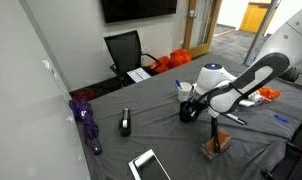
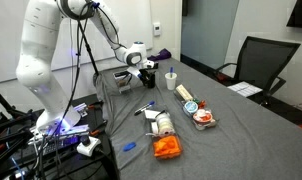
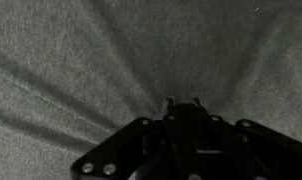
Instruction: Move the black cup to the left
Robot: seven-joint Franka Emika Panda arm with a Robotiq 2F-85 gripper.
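The black cup [image 1: 187, 113] is a short black mug standing on the grey cloth just in front of the white cup [image 1: 183, 90]. It also shows in an exterior view [image 2: 149, 79]. My gripper [image 1: 194, 105] is down on it, with the fingers close together on the cup. In the wrist view my fingertips [image 3: 184, 101] are narrow with a dark mass between them, and the cloth wrinkles out from that point. The cup's shape is lost in the dark there.
A tall slim black object [image 1: 125, 123], a purple item [image 1: 88, 120] and a tablet [image 1: 148, 165] lie to the left. A brown stand [image 1: 216, 143] is near the front. Pens, an orange pack [image 2: 167, 149] and other small items [image 2: 200, 115] lie on the table.
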